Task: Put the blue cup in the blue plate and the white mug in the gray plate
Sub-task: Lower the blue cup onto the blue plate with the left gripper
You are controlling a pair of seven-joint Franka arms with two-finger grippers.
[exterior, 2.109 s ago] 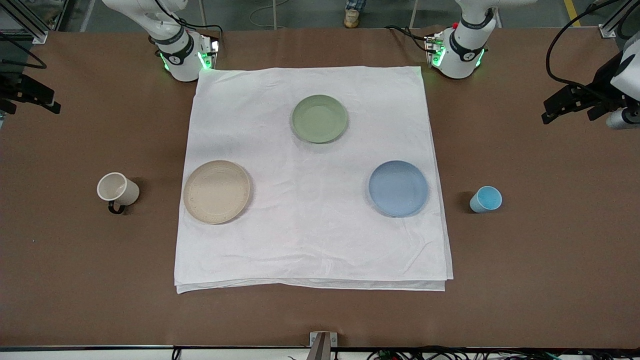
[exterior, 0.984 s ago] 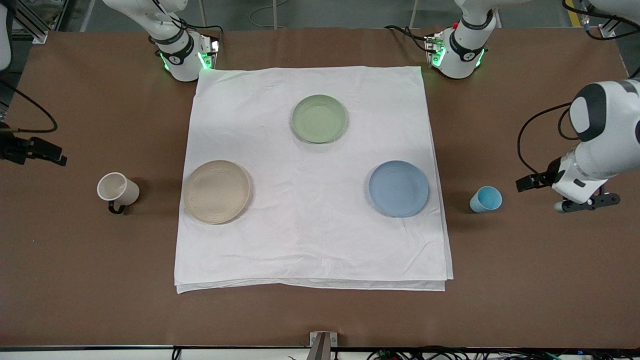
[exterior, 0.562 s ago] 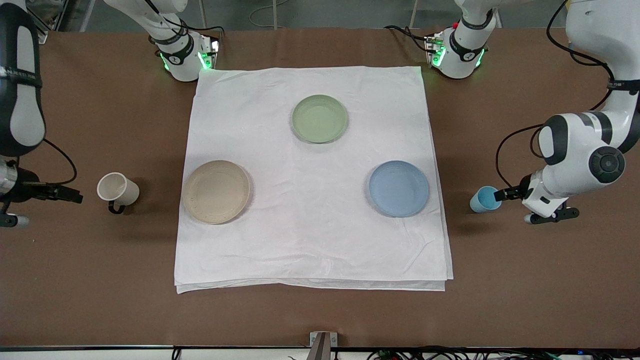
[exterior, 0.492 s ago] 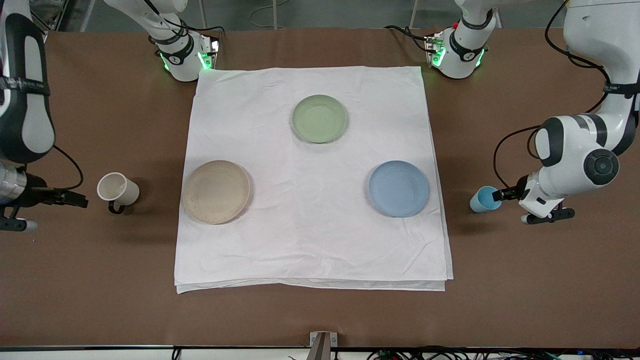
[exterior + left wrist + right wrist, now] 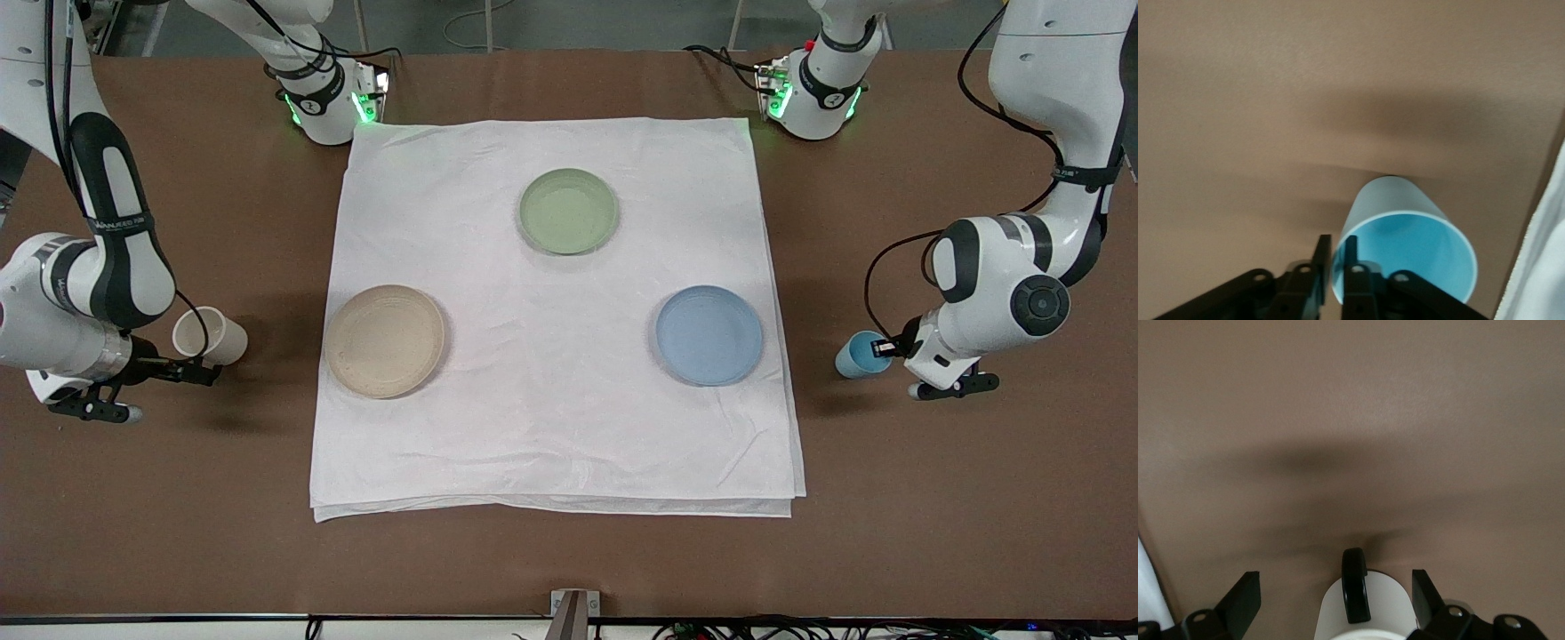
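The blue cup point(image 5: 855, 357) stands on the bare brown table at the left arm's end, beside the blue plate point(image 5: 709, 335). My left gripper point(image 5: 882, 345) is low at its rim. In the left wrist view the cup point(image 5: 1405, 230) has one finger inside and one outside, and the left gripper point(image 5: 1336, 257) is closed narrowly on the wall. The white mug point(image 5: 212, 334) stands at the right arm's end, beside the gray plate point(image 5: 384, 340). My right gripper point(image 5: 203, 360) is open around it. In the right wrist view the right gripper point(image 5: 1336, 600) straddles the mug point(image 5: 1388, 607), with its black handle point(image 5: 1355, 593) between the fingers.
A green plate point(image 5: 568, 211) lies on the white cloth point(image 5: 551, 427), farther from the camera than the other two plates. All three plates are bare. The cloth covers the table's middle, and both cups stand off it on brown table.
Both arms have swung in from the table's ends and come down. The left gripper reached the blue cup's rim; the right gripper reached the white mug. Neither cup has moved.
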